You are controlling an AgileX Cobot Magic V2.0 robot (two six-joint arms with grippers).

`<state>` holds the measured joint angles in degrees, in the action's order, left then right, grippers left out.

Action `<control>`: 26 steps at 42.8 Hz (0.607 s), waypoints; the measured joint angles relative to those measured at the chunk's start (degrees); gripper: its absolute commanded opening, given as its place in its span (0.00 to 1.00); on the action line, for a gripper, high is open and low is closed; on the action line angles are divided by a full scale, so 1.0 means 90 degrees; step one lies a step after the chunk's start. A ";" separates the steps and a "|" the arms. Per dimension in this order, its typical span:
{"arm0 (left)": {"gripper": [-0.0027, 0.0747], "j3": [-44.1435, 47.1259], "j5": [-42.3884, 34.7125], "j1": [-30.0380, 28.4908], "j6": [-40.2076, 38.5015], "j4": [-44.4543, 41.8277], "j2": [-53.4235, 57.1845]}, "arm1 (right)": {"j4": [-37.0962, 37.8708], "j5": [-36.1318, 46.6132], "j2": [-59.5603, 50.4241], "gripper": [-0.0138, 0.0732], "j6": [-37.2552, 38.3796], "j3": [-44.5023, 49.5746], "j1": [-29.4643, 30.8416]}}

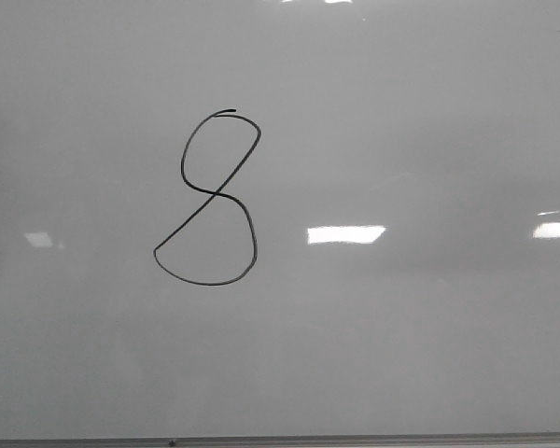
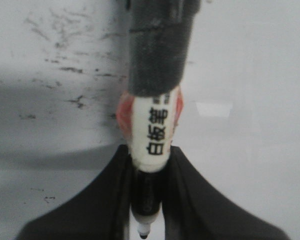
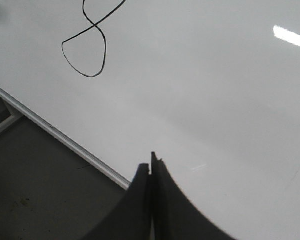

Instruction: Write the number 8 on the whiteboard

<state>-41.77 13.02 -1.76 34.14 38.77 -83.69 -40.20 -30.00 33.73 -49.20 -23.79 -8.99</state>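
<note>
Front view shows the glossy, pale grey whiteboard, flat and smooth, with the number 8 as a thin black line left of centre. Left gripper has its jaws clenched on a white-labelled marker. Right gripper has its jaws pressed together on nothing, above the board's lower edge.

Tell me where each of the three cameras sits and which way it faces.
Front view: faces the whiteboard head-on, the number 8 left of centre; no arm shows.
Left wrist view: on the left arm, looking along the closed left gripper holding a marker.
Right wrist view: on the right arm, over the shut, empty right gripper.
Front and right wrist views share the 8.
</note>
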 measured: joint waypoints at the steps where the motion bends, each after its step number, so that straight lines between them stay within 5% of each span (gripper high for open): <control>1: 0.03 0.0000 0.0000 0.0000 0.0000 0.0000 -0.0013 | 0.0000 0.0000 0.0000 0.08 -0.0001 0.0000 0.0000; 12: 0.27 0.0000 0.0011 0.0000 0.0000 0.0005 -0.0079 | -0.0011 0.0011 0.0000 0.08 -0.0001 0.0000 0.0000; 26: 0.44 0.0000 -0.0001 0.0000 -0.0022 0.0005 0.0145 | -0.0011 0.0024 -0.0010 0.08 -0.0001 0.0000 0.0000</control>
<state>-41.77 13.00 -1.76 33.94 38.81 -82.39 -40.29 -29.78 33.64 -49.21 -23.79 -8.99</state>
